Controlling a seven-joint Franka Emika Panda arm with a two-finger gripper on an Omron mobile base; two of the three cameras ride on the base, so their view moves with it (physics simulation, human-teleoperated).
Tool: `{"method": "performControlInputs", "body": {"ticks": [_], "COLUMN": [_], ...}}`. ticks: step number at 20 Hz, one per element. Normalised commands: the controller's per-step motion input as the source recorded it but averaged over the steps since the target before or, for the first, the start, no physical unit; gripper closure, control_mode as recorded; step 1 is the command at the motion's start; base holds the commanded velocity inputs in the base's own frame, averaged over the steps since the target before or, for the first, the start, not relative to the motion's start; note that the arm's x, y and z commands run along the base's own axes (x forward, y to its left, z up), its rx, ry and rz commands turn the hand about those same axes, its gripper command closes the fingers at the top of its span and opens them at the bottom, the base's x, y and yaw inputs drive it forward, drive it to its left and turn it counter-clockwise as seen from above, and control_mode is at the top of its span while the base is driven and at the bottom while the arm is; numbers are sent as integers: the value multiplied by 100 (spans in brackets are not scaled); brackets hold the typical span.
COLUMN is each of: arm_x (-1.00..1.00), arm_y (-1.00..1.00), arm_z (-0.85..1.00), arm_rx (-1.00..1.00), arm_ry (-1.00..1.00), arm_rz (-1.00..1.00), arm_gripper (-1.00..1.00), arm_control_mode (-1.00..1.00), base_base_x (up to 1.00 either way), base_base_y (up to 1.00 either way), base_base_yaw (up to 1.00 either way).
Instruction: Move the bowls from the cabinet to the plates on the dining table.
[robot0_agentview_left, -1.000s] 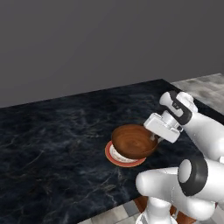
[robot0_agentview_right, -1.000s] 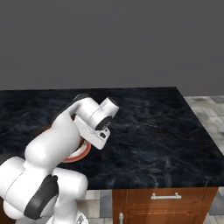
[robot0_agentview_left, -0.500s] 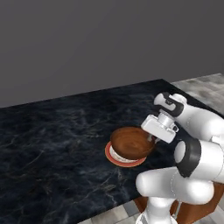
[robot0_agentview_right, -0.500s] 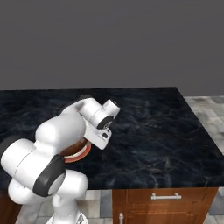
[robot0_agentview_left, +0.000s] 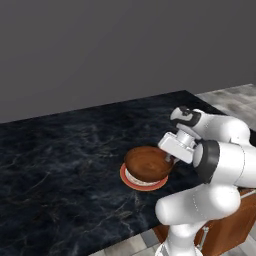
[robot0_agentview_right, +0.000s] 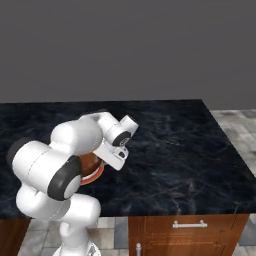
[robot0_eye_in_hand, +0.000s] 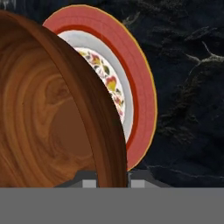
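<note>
The gripper (robot0_eye_in_hand: 113, 178) is clamped on the rim of the dark brown wooden bowl (robot0_agentview_left: 146, 164), one finger inside the wall and one outside. The bowl sits over the orange-red-rimmed plate (robot0_agentview_left: 131, 180), whose white centre carries a flowered pattern; whether it rests on the plate cannot be told. The plate lies on the black marbled dining table (robot0_agentview_left: 60, 165), near its front edge.

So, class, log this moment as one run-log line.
gripper: shut on rim of dark brown wooden bowl | bowl: over orange-red-rimmed plate | surface: black marbled dining table
</note>
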Motion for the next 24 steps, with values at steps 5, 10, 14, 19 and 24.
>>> {"method": "performControlInputs", "body": {"ticks": [5,10,14,19,24], "arm_x": [14,11,11,2,-6], "arm_y": [6,7,8,1,-1], "arm_z": [-19,-20,-16,12,26], "arm_rx": [-1,-2,-2,0,0], "arm_ry": [-3,-6,-3,-2,-5], "arm_rz": [3,4,4,7,10], "arm_gripper": [100,100,-100,-100,-100], "arm_control_mode": [-100,-100,-100,-100,-100], "base_base_x": [0,0,0,0,0], "base_base_y": [0,0,0,0,0], "base_base_yaw": [0,0,0,0,0]}}
